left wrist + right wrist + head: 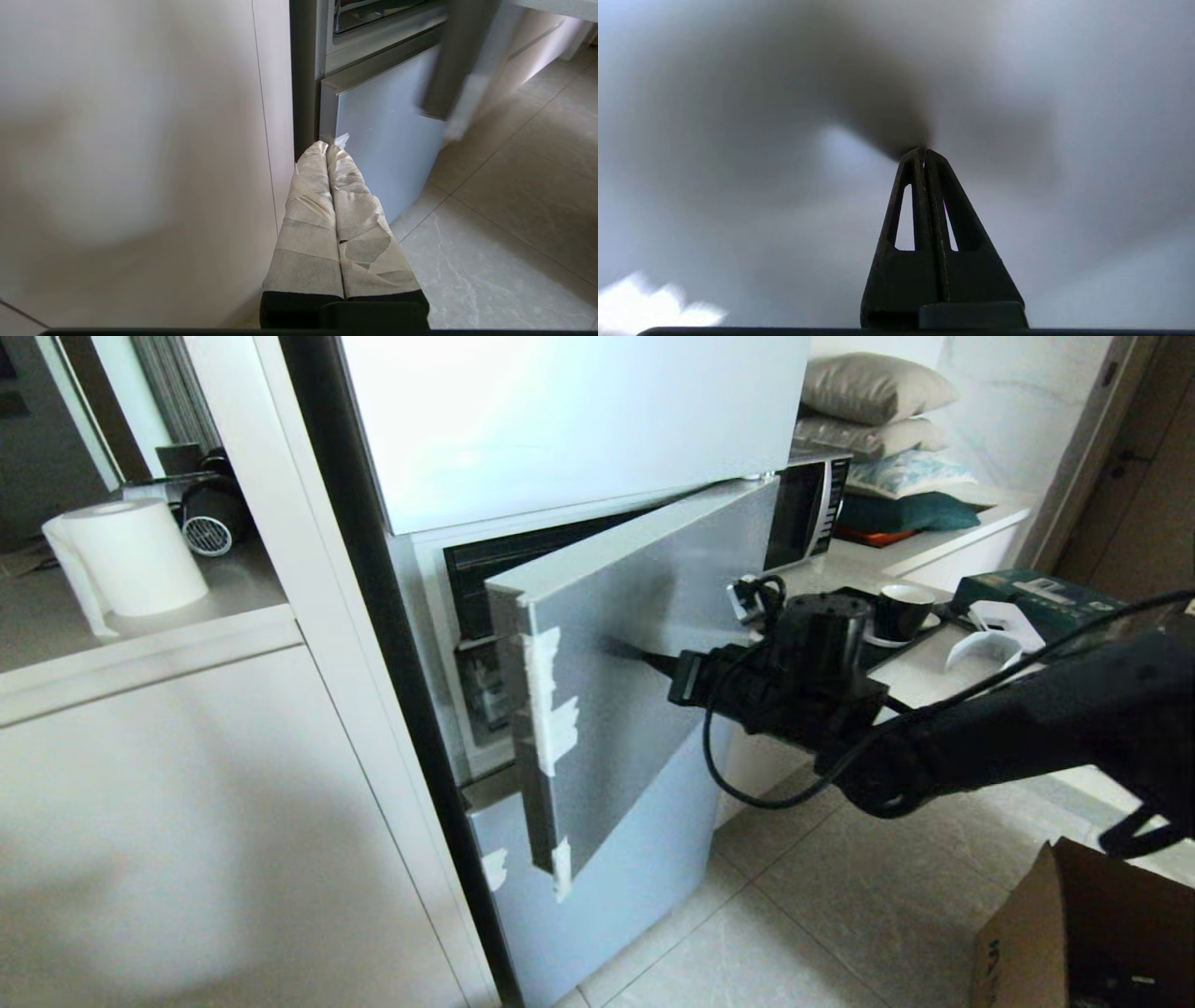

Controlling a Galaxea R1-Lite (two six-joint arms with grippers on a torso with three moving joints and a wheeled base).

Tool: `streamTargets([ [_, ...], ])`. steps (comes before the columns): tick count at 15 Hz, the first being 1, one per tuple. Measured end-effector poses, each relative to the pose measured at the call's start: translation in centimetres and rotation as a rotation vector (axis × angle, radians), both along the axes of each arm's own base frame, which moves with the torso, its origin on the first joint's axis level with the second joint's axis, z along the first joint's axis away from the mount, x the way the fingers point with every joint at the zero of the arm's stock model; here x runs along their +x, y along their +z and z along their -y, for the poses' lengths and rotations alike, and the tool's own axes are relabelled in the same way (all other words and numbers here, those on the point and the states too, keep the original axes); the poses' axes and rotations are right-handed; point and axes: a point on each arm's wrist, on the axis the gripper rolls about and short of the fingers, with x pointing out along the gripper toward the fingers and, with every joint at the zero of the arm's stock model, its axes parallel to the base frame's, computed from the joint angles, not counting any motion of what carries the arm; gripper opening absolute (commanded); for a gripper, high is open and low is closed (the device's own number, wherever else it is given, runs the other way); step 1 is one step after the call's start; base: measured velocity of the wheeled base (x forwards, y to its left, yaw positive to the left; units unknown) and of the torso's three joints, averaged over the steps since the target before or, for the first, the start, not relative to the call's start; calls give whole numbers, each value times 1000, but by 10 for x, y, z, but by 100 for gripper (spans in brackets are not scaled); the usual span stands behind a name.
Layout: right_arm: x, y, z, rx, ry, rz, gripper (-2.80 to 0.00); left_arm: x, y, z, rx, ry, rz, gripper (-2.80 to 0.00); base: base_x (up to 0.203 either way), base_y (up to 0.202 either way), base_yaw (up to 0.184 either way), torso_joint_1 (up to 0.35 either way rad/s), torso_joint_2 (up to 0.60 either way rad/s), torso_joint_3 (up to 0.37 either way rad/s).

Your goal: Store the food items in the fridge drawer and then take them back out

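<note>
Your right gripper [624, 651], fingers pressed together and empty, has its tips at the grey face of the half-open middle door [644, 644]. Your left gripper [328, 149] sits closed low by the bottom door [383, 126]. Food: none shows in any view; the fridge's inner drawers show in part behind the middle door.

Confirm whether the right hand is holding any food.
No. The right hand is shut on nothing, its tips against the grey fridge door.
</note>
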Motion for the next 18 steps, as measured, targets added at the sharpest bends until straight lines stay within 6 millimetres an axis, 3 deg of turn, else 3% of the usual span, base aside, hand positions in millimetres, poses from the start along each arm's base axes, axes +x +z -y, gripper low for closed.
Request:
streamTargets([
  [2, 22, 2, -23, 36, 64, 93, -280, 0, 0, 0, 0, 0, 0, -280, 0, 0, 0, 0, 0, 0],
  [4, 37, -10, -39, 48, 111, 124, -280, 0, 0, 0, 0, 1, 0, -280, 0, 0, 0, 0, 0, 0],
  [7, 31, -31, -36, 27, 126, 84, -280, 0, 0, 0, 0, 0, 0, -280, 0, 0, 0, 0, 0, 0],
  [9, 9, -31, -23, 12, 133, 62, -280, 0, 0, 0, 0, 0, 0, -280, 0, 0, 0, 0, 0, 0],
  [14, -64, 1, 19, -66, 96, 96, -280, 0, 0, 0, 0, 0, 0, -280, 0, 0, 0, 0, 0, 0],
  [18, -155, 21, 85, -226, -166, 129, -280, 0, 0, 0, 0, 0, 0, -280, 0, 0, 0, 0, 0, 0],
])
